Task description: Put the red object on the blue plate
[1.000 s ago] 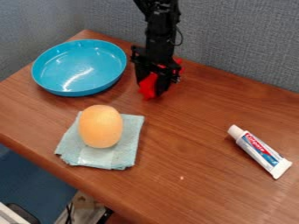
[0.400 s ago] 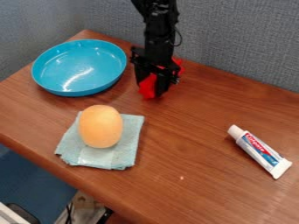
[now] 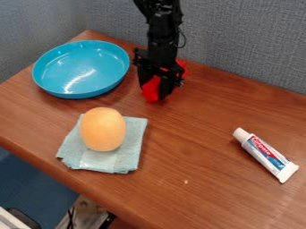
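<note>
Gripping the red object (image 3: 150, 88), end effector (image 3: 158, 79) points down.

The wooden table (image 3: 198, 170) carries a plate (image 3: 81, 70), red object (image 3: 150, 88), cloth (image 3: 106, 160) and toothpaste (image 3: 266, 155).

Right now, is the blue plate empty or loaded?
Empty: the blue plate shows bare turquoise inside its raised rim, and the red object is outside it, at the gripper.

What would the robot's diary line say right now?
gripper: shut around red block | blue plate: red block not on it yet
</note>
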